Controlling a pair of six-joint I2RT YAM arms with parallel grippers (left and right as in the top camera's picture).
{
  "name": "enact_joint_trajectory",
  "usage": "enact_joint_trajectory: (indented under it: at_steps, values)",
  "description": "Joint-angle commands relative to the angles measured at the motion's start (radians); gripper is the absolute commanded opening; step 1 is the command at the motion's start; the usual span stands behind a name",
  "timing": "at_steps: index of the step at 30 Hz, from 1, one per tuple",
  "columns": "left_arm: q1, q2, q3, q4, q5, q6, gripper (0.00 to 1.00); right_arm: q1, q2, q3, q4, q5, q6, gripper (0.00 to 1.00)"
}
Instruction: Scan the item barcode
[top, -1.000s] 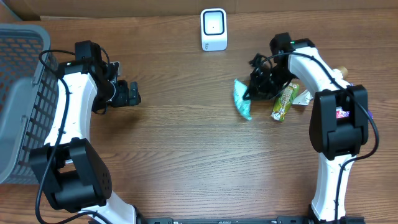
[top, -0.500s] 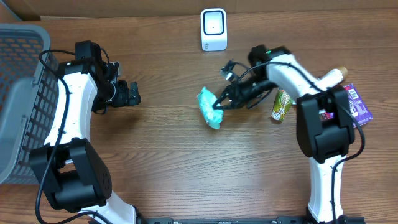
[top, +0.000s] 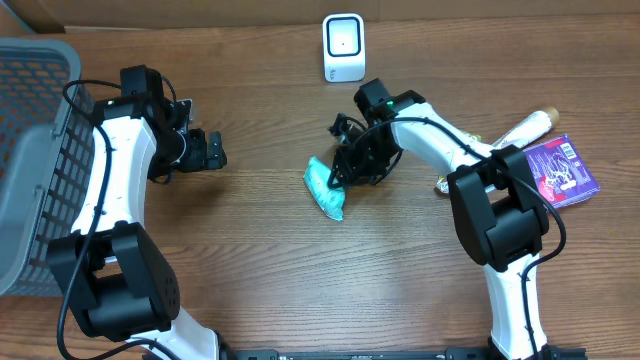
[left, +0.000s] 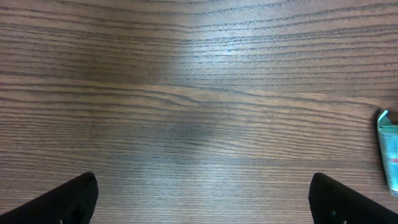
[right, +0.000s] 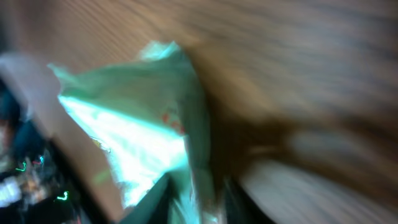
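Near the desk's middle, on the near side of the scanner (top: 343, 47), the teal packet (top: 323, 188) is sitting, and my right gripper (top: 345, 170) is pressing against its far end. My right wrist view is smeared, so I cannot tell whether those jaws are clenching the packet or letting it go. My left gripper (top: 205, 150) is hanging released with its fingers spread wide. It is well apart from the packet, toward the left edge near the basket (top: 45, 180).

Hazards, as I am judging them:
1. Slippage. A pinch on one thin end of a soft film packet is giving little purchase, so the packet may be swinging or dropping during a lift.
2. Failed read. I am not seeing a barcode on any visible face. If it is facing the desk, the scanner at the far edge will be reading nothing.
3. Crumpling. A hard squeeze may be creasing the code.

Count:
- one scanner
- one teal packet
- one basket
- one purple packet (top: 560, 170)
- one cream tube (top: 528, 126), near the right edge
- one green wrapper (top: 441, 184), mostly hidden behind my right arm
- two grippers
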Motion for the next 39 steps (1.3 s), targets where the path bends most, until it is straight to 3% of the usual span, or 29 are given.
enact_joint_trajectory:
  at_steps: [1,7,8,18,27,29,31,33,34,39]
  values:
    - [-0.007,-0.019,-0.003,0.001,0.0,0.019,1.0,-0.015,0.006,-0.005,-0.008,0.255,0.027,0.51]
    - [-0.007,-0.019,-0.004,0.002,0.0,0.019,1.0,-0.04,0.006,0.02,-0.065,0.381,0.027,0.73]
    - [-0.007,-0.019,-0.003,0.001,0.0,0.018,1.0,-0.045,0.003,0.037,-0.081,0.389,0.027,1.0]
    - [-0.007,-0.019,-0.003,0.001,0.0,0.019,0.99,-0.032,-0.113,0.25,-0.267,0.36,0.027,1.0]
    - [-0.007,-0.019,-0.003,0.001,0.0,0.019,1.0,0.034,-0.126,0.206,-0.126,0.214,0.021,1.0]
    - [-0.007,-0.019,-0.004,0.001,0.0,0.019,0.99,0.043,-0.112,0.174,-0.087,0.212,0.02,0.73]
    - [-0.007,-0.019,-0.003,0.002,0.0,0.019,1.0,0.06,-0.097,0.146,-0.073,0.214,0.026,0.35]
    - [-0.007,-0.019,-0.003,0.001,0.0,0.019,1.0,0.074,-0.095,0.12,-0.063,0.214,0.051,0.1]
    - [-0.007,-0.019,-0.003,0.001,0.0,0.019,0.99,0.082,-0.095,0.109,-0.058,0.215,0.064,0.04]
    - [-0.007,-0.019,-0.004,0.001,0.0,0.019,0.99,0.143,-0.095,0.107,-0.052,0.224,0.077,0.04]
